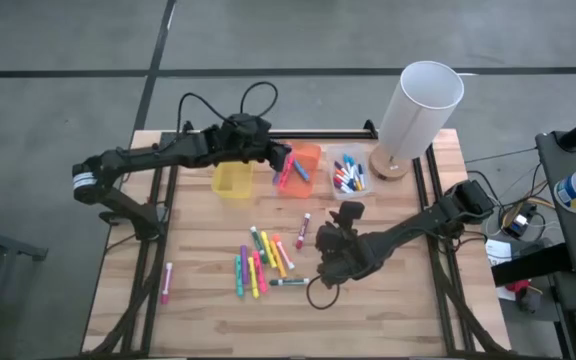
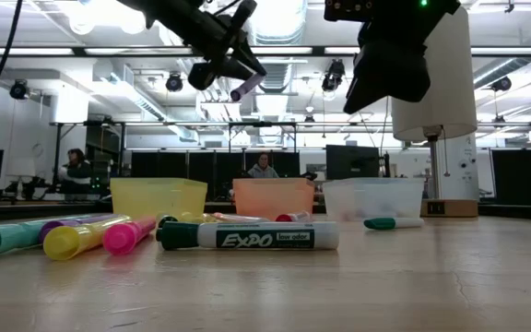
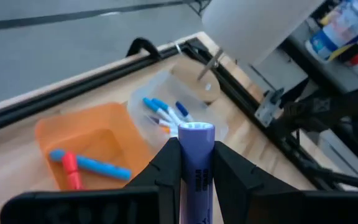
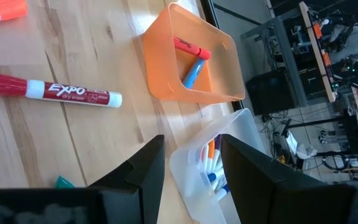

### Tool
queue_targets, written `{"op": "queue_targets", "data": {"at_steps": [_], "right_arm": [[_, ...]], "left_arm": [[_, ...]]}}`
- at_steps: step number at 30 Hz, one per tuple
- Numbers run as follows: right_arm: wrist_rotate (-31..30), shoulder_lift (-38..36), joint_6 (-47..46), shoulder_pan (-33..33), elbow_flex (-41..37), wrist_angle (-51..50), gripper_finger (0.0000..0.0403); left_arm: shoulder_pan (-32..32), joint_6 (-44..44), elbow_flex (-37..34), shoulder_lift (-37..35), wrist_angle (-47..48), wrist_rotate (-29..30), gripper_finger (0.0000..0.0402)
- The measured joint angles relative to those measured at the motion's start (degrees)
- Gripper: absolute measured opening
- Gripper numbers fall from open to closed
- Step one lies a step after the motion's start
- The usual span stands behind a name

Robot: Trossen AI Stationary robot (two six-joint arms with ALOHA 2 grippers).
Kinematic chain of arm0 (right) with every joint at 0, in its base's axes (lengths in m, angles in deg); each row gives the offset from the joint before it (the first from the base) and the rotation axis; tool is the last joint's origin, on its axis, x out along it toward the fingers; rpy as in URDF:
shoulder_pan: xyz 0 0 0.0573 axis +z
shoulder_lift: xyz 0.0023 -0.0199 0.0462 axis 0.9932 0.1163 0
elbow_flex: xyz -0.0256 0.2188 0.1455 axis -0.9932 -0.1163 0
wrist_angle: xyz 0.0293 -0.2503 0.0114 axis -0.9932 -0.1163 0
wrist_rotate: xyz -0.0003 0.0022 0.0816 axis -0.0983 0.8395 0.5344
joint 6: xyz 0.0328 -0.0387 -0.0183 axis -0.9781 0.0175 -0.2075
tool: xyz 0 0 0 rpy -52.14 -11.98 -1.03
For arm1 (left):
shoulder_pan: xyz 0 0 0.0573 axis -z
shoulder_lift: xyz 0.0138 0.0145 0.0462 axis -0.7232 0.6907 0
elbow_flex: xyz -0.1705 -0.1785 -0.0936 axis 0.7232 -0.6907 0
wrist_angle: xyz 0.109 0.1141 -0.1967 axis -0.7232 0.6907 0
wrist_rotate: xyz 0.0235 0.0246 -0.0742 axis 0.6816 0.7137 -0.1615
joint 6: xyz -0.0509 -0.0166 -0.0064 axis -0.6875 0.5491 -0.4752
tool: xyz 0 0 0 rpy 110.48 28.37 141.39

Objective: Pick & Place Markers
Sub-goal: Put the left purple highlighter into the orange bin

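Observation:
My left gripper (image 1: 284, 158) hangs above the orange bin (image 1: 308, 158) and is shut on a purple marker (image 3: 196, 155), which also shows in the low view (image 2: 245, 88). The orange bin holds a red marker (image 3: 71, 167) and a blue marker (image 3: 95, 164). My right gripper (image 1: 334, 238) is open and empty, above the table near a red marker (image 4: 51, 90). Several more markers (image 1: 263, 262) lie flat on the table in a loose cluster. A pink marker (image 1: 166, 283) lies alone at the near left. My left gripper pinches the purple marker's barrel (image 3: 197, 171) between its two fingers (image 3: 166, 171). The marker lies across the fingers, and its rounded end (image 3: 196, 129) sticks out past the fingertips. It is lifted clear, tilted with that end higher, above the orange bin.
A yellow bin (image 1: 233, 181) stands left of the orange bin, and a clear bin (image 1: 348, 172) with several markers stands to its right. A tall white cylinder (image 1: 418, 108) stands at the far right corner. A green-capped Expo marker (image 2: 247, 237) lies nearest the low camera.

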Motion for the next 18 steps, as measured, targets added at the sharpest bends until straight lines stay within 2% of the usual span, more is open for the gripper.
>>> {"op": "queue_targets", "data": {"at_steps": [7, 18], "right_arm": [[-0.06, 0.00, 0.38, -0.43, 0.02, 0.83, 0.0150], [0.05, 0.00, 1.31, -0.51, 0.02, 0.82, 0.0150]], "left_arm": [[-2.72, -0.09, 0.12, 3.85, -4.02, -0.17, 0.0064], [-4.80, 0.39, 6.16, 17.44, -5.46, -2.26, 0.0064]]}}
